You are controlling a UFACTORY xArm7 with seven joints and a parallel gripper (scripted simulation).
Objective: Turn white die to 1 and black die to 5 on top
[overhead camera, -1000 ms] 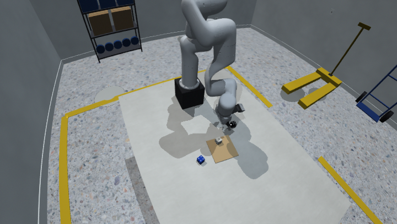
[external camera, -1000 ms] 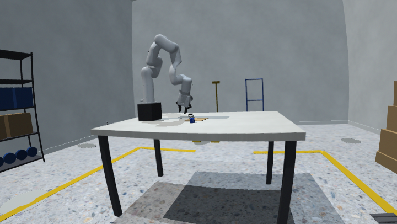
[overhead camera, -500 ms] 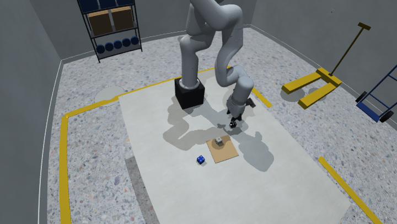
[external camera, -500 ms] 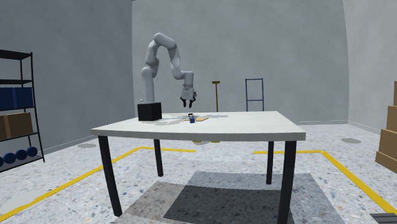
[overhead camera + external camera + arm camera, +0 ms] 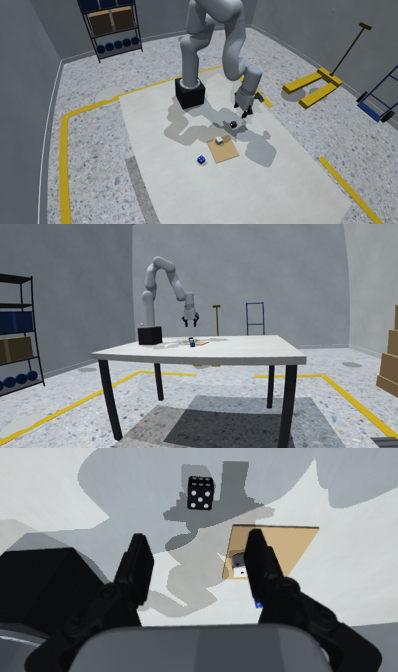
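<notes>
The black die lies on the table top just off the mat's far corner; in the wrist view it shows five pips on the face toward the camera. The white die sits on the tan mat near its far edge, one pip up; in the wrist view a finger partly hides it. The blue die lies on the table left of the mat. My gripper hangs open and empty above the table, beyond the black die; its fingers show in the wrist view.
The arm's black base stands on the table behind the dice. The table's right edge lies close behind the gripper. A shelf rack, a pallet jack and a hand truck stand on the floor.
</notes>
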